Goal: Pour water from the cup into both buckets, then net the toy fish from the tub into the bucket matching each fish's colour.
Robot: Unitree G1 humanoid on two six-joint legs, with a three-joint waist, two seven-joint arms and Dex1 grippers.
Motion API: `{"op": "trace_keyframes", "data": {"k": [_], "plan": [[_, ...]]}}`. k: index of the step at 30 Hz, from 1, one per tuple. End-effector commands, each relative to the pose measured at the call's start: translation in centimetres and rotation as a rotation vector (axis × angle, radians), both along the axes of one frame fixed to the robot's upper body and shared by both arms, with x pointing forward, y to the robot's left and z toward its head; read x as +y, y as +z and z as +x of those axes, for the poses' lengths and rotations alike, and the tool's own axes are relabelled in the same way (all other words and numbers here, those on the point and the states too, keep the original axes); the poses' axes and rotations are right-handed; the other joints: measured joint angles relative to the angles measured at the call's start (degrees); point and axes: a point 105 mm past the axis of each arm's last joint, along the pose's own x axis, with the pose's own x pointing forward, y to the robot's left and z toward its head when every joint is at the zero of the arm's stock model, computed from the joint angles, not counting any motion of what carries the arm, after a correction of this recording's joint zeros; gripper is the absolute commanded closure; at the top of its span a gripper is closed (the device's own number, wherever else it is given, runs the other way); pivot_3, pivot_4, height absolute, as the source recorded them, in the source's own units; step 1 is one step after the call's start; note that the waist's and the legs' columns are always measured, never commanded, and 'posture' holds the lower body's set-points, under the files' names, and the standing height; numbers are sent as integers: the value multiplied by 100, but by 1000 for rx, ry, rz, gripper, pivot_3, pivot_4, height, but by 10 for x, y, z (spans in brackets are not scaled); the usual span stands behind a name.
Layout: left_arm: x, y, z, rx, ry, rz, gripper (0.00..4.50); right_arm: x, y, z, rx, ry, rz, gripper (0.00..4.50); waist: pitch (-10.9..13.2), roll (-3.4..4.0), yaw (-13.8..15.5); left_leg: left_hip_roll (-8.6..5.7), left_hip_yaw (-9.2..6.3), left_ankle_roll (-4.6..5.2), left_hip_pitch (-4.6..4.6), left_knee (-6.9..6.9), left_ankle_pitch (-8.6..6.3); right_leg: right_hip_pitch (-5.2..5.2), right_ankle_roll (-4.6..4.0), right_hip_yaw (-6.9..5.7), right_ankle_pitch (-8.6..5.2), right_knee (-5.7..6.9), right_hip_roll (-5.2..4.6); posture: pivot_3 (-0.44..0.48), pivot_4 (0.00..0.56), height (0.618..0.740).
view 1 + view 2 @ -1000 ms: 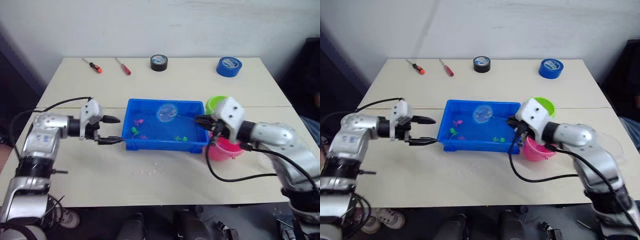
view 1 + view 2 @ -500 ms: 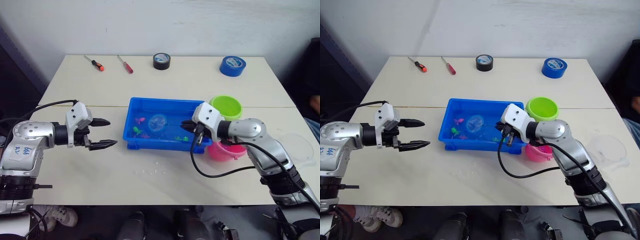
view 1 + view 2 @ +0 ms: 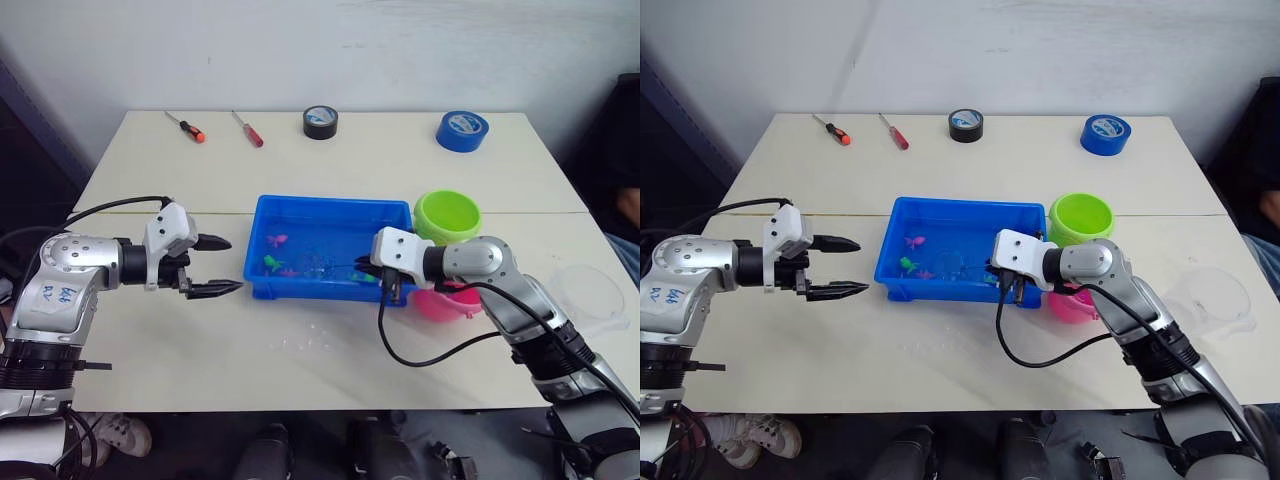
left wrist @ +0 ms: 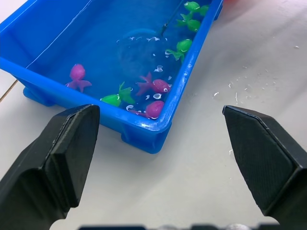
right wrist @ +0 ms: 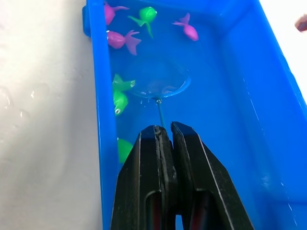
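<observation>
Dipping in tub (image 3: 330,245) water: small net (image 5: 160,79), handle pinched between right gripper (image 5: 165,132) fingers, pink and green fish (image 4: 160,86) around hoop. Left gripper (image 3: 215,266) spread wide, just beside tub's left end. Green bucket (image 3: 447,214), pink bucket (image 3: 450,300) behind right arm. Cup (image 3: 594,293) far right. Screwdrivers (image 3: 185,128), black tape (image 3: 320,121), blue tape (image 3: 461,130) along table's far edge. Labels unreadable.

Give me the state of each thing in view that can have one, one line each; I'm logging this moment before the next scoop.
left gripper: open, holding nothing, beside the tub.
right gripper: shut on the net's handle.
net: hoop dipped in the tub's water.
tub: holds water and fish.
toy fish: pink and green, all in the tub.
green bucket: upright.
pink bucket: upright, partly behind the right arm.
cup: on the table.
</observation>
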Motion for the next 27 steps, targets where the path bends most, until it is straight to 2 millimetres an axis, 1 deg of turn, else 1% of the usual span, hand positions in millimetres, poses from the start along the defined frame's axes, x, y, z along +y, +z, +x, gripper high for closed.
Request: {"op": "trace_keyframes", "data": {"k": [1, 6, 10, 15, 18, 20, 27], "plan": [[-1, 11, 0, -36, -15, 7, 57, 11, 11, -5, -20, 77, 22, 4500, 0, 0, -8, 0, 0, 0, 0, 0, 0, 0, 0, 0, 0, 1, 0, 0, 150, 736], [-3, 12, 0, -43, -19, 7, 57, 19, 13, -10, 22, 108, 76, 4500, 0, 0, -14, 0, -1, 0, 0, 0, 0, 0, 0, -1, 0, 2, 0, 0, 150, 736], [-4, 14, 1, -50, -19, 5, 57, 22, 18, -8, 55, 85, 138, 4500, 0, 0, -22, 0, -2, -1, 0, 0, 0, 0, 0, -2, 0, 4, 0, 0, 150, 736], [-5, 15, 1, -54, -16, 2, 57, 18, 22, -4, 64, 43, 167, 4500, 0, 0, -29, 0, -2, -1, 0, -1, 0, 0, 0, -2, 0, 4, 0, 0, 150, 736], [-6, 15, 1, -56, -16, -1, 57, 14, 20, -4, 68, 36, 153, 4500, 0, 0, -38, 0, -2, -1, 0, -1, 0, 0, 0, -2, 0, 4, 0, 0, 150, 736], [-7, 14, 1, -57, -16, -3, 57, 13, 19, -5, 92, 29, 167, 4500, 0, 0, -48, 0, -2, -1, 0, -1, 0, 0, 0, -2, 0, 4, 0, 0, 150, 736], [-8, 15, 4, -61, -19, -3, 57, 10, 27, -9, 189, -13, 249, 4500, 0, 0, -75, 0, -4, -1, 0, -1, 0, 1, 0, -2, 0, 4, -1, 0, 150, 736]]}}
